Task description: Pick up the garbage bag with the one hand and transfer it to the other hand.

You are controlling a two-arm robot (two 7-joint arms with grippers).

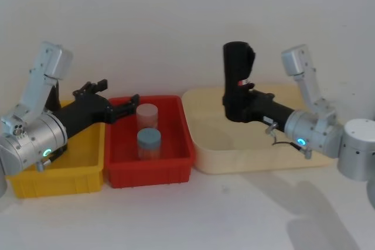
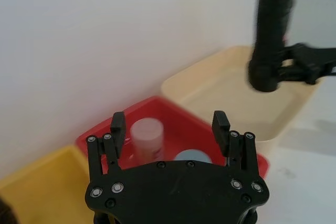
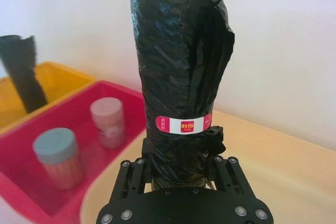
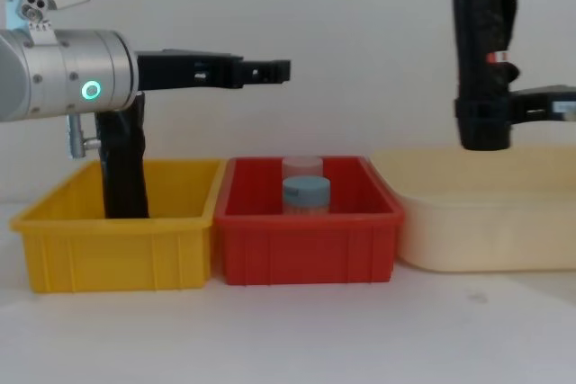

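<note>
- The garbage bag [image 3: 181, 77], a black, crinkly, tightly rolled cylinder of plastic film, looks light to me and soft enough to give a little under a squeeze; the film is glossy, so I'd guess it could slide in a loose hold
- It stands upright in the air above the shallow cream plastic tray [image 1: 258, 159], clear of the tray floor, gripped near its lower end
- I'd say the place to take it is the bare upper half, above the red-and-white label band [image 3: 184, 125], across the roll and well clear of the fingers that hold it
- Its top end is ragged, with a loose fold bulging on one side; around the band the roll is wound tighter
- The right hand [image 1: 237, 106], black and long-fingered on a silver-grey wrist with a blue ring, is closed around the roll just under the band
- The left hand [image 1: 117, 95], the same make with a green ring, has its fingers spread wide with nothing between them; it reaches from over the yellow plastic bin [image 1: 58, 182] toward the red plastic bin [image 1: 149, 177], well apart from the bag
- A plain black roll [image 4: 121, 168] leans in the yellow bin; a pale-lidded jar [image 1: 147, 114] and a blue-capped jar [image 1: 149, 140] stand in the red one
- All three containers sit side by side on the white table [image 1: 234, 215]
</note>
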